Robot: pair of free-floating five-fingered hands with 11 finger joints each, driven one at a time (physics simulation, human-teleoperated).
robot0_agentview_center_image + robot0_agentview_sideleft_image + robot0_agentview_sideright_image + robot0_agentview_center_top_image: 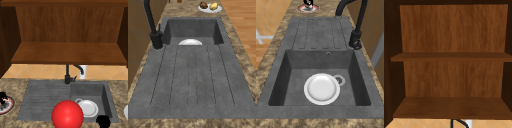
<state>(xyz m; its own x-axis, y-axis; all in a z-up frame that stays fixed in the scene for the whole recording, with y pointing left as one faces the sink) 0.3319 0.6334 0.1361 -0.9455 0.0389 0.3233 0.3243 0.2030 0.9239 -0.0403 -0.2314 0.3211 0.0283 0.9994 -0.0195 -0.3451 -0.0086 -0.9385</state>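
Note:
A glossy red ball (67, 115) hangs low in the front view, before the sink's front edge. To its right a black rounded shape, my right hand (103, 121), floats near the basin's front right corner, touching nothing. My left hand (2, 96) shows as a dark shape over a red-rimmed plate (8, 107) on the left counter; the right side view shows the hand (308, 2) above that plate (302, 9) too. A white plate (89, 108) (321, 88) lies flat in the basin, beside the drain (339, 80).
A black faucet (67, 75) (153, 27) (356, 37) rises behind the sink. The ribbed drainboard (193, 75) lies to the basin's left. A white plate of food (210, 7) sits on the right counter. An open wooden cabinet shelf (67, 53) (451, 107) hangs above.

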